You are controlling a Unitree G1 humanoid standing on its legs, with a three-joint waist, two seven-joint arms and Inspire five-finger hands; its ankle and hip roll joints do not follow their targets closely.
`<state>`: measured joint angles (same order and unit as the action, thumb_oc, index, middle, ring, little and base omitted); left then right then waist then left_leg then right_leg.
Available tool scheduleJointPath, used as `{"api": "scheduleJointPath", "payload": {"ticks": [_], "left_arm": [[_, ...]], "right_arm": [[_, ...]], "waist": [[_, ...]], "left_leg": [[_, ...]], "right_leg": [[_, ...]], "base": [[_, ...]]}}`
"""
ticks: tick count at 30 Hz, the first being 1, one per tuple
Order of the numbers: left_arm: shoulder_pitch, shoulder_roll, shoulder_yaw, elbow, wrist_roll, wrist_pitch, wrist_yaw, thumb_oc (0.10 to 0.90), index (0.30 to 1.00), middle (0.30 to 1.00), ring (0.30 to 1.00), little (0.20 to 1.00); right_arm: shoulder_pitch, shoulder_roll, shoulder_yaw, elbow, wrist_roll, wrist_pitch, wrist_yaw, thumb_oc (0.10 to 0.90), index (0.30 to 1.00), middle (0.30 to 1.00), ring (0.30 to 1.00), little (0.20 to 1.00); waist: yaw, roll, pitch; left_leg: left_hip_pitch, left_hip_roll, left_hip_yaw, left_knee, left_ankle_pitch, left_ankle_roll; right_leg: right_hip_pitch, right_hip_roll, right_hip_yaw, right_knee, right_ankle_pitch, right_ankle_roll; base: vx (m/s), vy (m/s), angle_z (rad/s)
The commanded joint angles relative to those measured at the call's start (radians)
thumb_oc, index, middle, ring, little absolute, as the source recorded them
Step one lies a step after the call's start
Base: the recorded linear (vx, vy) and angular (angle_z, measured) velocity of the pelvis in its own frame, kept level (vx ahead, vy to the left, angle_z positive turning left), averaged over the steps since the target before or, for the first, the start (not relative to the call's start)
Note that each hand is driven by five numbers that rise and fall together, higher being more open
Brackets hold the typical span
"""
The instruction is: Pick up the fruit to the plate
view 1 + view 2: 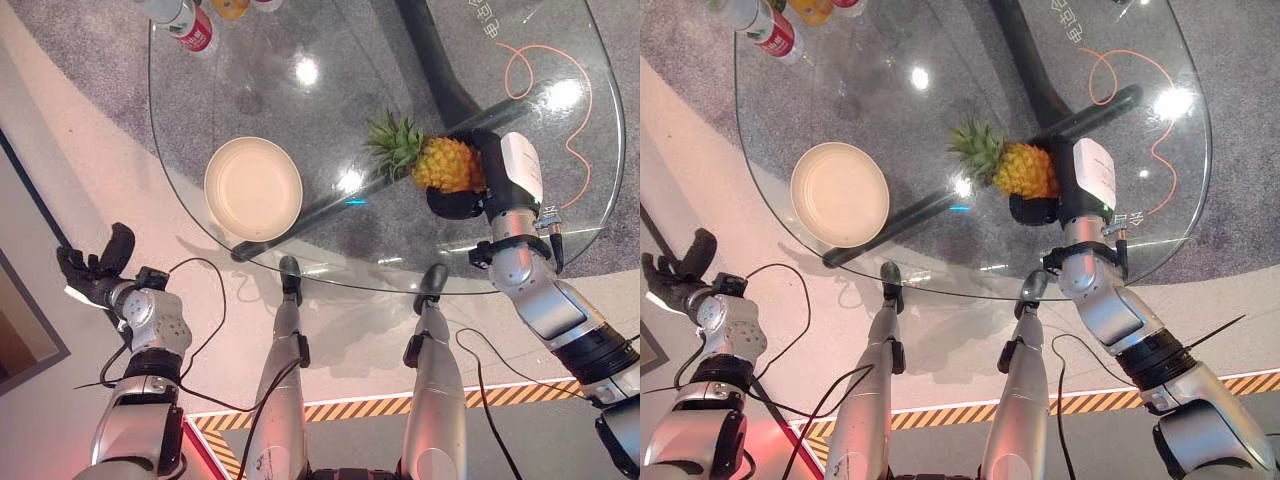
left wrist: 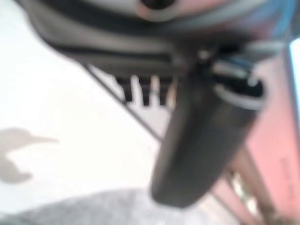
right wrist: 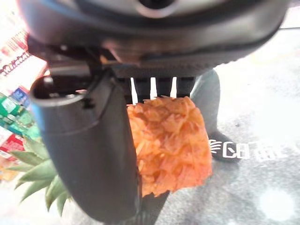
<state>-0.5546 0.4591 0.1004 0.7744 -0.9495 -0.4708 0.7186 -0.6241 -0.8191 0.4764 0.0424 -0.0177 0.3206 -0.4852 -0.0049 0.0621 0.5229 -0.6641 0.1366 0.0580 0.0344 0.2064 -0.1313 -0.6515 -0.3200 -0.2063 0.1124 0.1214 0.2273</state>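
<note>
We find the pineapple [image 1: 447, 165] right of centre in the left eye view, lying on its side above the glass table [image 1: 560, 210], its green crown pointing toward the left of the frame. The right hand [image 1: 497, 180] enters from the lower right and is wrapped around the fruit's body: dark fingers [image 1: 455, 205] curl under the lower side, and the back of the hand with its white cover sits against the fruit's right end. In the right wrist view we see the thumb [image 3: 91, 150] beside the orange rind [image 3: 168, 140], with the leaves showing at the lower left of that frame. We record this hand as gripping the pineapple.

The plate [image 1: 253, 189], round and cream-coloured, sits on the table left of centre, well apart from the fruit and holding nothing. Bottles [image 1: 190, 25] stand at the table's upper left edge, cut off by the top of the frame. An orange cable [image 1: 540, 75] loops on the glass at the upper right.

The left hand [image 1: 100, 268] hangs at the lower left of the frame, off the table edge, its fingers loosely curled and holding nothing.
</note>
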Motion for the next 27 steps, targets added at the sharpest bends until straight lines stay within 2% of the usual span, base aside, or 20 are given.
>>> {"api": "scheduleJointPath", "payload": {"ticks": [1,8,12,14,17,23,27], "left_arm": [[-0.034,0.135,0.063,-0.017,0.064,-0.119,0.041,0.8,0.9,0.9,0.9,0.9],[-0.039,0.126,0.061,-0.164,0.155,-0.172,0.036,0.8,0.9,0.9,0.9,0.9],[-0.047,0.115,0.058,-0.251,0.209,-0.169,0.045,0.8,0.9,0.9,0.9,0.9],[-0.047,0.084,0.047,-0.351,0.299,-0.171,0.031,0.8,0.9,0.9,0.9,0.9],[-0.044,0.072,0.038,-0.416,0.346,-0.166,0.013,0.8,0.9,0.9,0.9,0.9],[-0.057,0.044,-0.01,-0.545,0.387,-0.153,-0.085,0.8,0.9,0.9,0.9,0.9],[-0.069,0.015,-0.066,-0.621,0.383,-0.118,-0.197,0.8,0.9,0.9,0.9,0.9]], "right_arm": [[-0.045,-0.017,-0.105,-0.094,-0.059,-0.1,-0.089,0.1,0.3,0.3,0.3,0.2],[-0.044,0.001,-0.138,-0.118,-0.097,-0.136,-0.109,0.1,0.3,0.3,0.3,0.2],[-0.036,0.011,-0.159,-0.14,-0.118,-0.151,-0.12,0.1,0.3,0.3,0.3,0.2],[-0.026,0.029,-0.184,-0.166,-0.13,-0.163,-0.119,0.1,0.3,0.3,0.3,0.2],[-0.021,0.036,-0.197,-0.178,-0.131,-0.172,-0.121,0.1,0.3,0.3,0.3,0.2],[-0.029,0.076,-0.221,-0.19,-0.148,-0.218,-0.136,0.1,0.3,0.3,0.3,0.2],[-0.05,0.101,-0.224,-0.206,-0.148,-0.236,-0.141,0.1,0.3,0.3,0.3,0.2]], "waist": [[0.0,-0.027,-0.003],[0.006,-0.027,-0.003],[0.01,-0.034,-0.003],[0.016,-0.044,-0.003],[0.019,-0.047,-0.003],[0.023,-0.052,-0.003],[0.023,-0.052,-0.003]], "left_leg": [[0.069,0.018,0.03,-0.003,-0.049,-0.01],[0.071,0.02,0.038,-0.009,-0.05,-0.012],[0.068,0.022,0.038,-0.009,-0.05,-0.014],[0.064,0.023,0.035,-0.012,-0.05,-0.014],[0.063,0.023,0.033,-0.014,-0.05,-0.014],[0.055,0.022,0.028,-0.012,-0.05,-0.014],[0.055,0.019,0.028,-0.014,-0.048,-0.013]], "right_leg": [[-0.046,0.032,0.017,0.078,0.007,-0.032],[-0.038,0.031,0.015,0.07,0.006,-0.031],[-0.033,0.031,0.011,0.066,0.008,-0.027],[-0.029,0.031,0.006,0.059,0.012,-0.022],[-0.026,0.03,0.002,0.055,0.014,-0.02],[-0.021,0.032,-0.002,0.048,0.016,-0.016],[-0.015,0.031,-0.003,0.039,0.022,-0.011]], "base": [[0.0,0.0,0.0],[0.0,0.0,0.0],[0.0,-0.019,0.0],[-0.01,-0.073,0.0],[0.0,-0.046,0.0],[0.0,-0.031,0.0],[0.0,0.0,0.0]]}}
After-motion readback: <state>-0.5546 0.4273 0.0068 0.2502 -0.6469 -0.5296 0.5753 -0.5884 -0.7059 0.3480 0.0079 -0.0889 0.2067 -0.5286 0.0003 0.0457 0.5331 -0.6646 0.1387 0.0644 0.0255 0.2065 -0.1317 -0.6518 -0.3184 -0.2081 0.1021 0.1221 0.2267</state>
